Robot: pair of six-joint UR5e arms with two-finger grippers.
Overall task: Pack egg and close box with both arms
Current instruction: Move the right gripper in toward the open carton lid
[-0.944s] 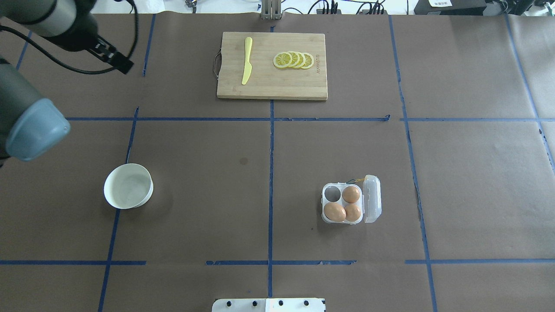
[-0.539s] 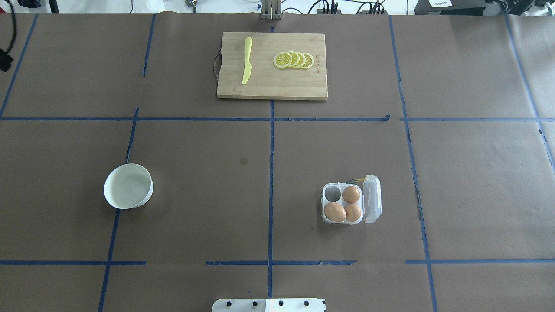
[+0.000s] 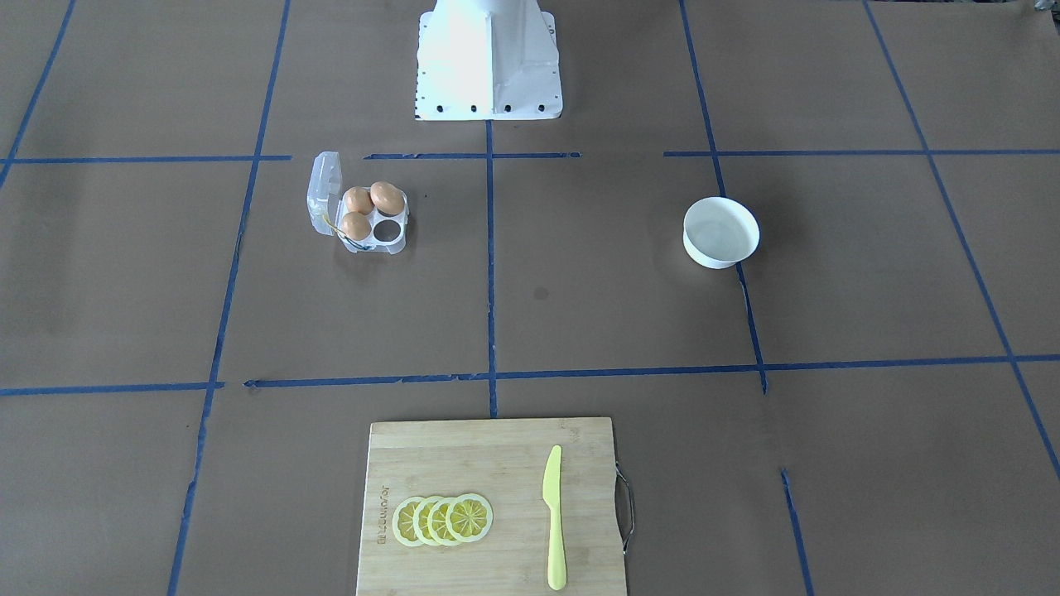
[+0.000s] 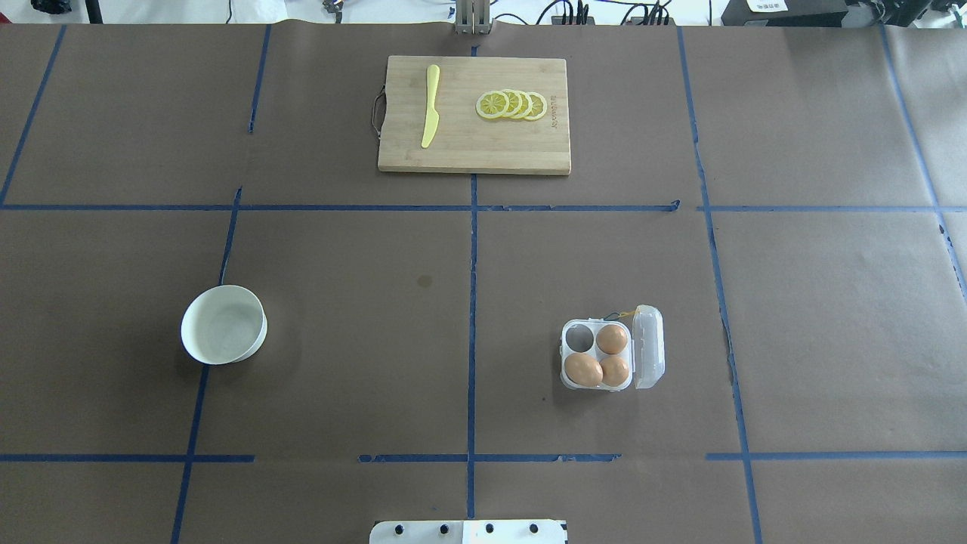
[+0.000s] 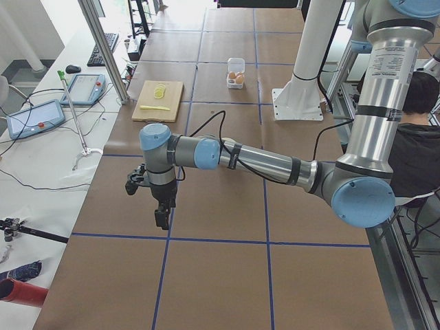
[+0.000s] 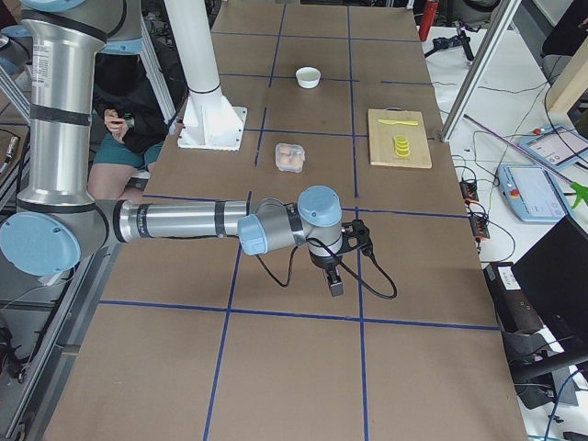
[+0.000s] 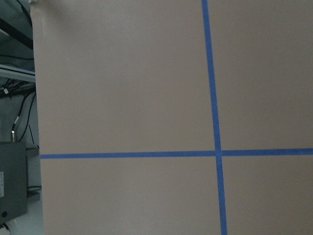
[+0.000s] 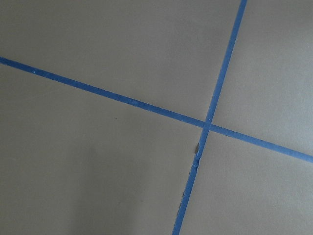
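The clear box (image 4: 649, 347) stands open on the table's right half, its lid hinged up on the right side; it also shows in the front-facing view (image 3: 322, 189). Three orange-brown eggs fill three cells, one being the egg (image 4: 583, 369), and the far-left cell (image 4: 579, 338) is empty. A thin yellow string (image 4: 621, 311) lies at its far edge. My left gripper (image 5: 163, 216) hangs over bare table far to the left, and my right gripper (image 6: 336, 287) far to the right. Both show only in side views, so I cannot tell whether they are open.
An empty white bowl (image 4: 223, 323) sits on the left half. A wooden cutting board (image 4: 483, 147) at the far middle carries a yellow knife (image 4: 430, 106) and lemon slices (image 4: 512, 104). The white pedestal base (image 3: 489, 58) stands at the near edge.
The left arm, which filled the overhead view's upper left corner, has swung out of that view to the left. The box, eggs and bowl have not moved.
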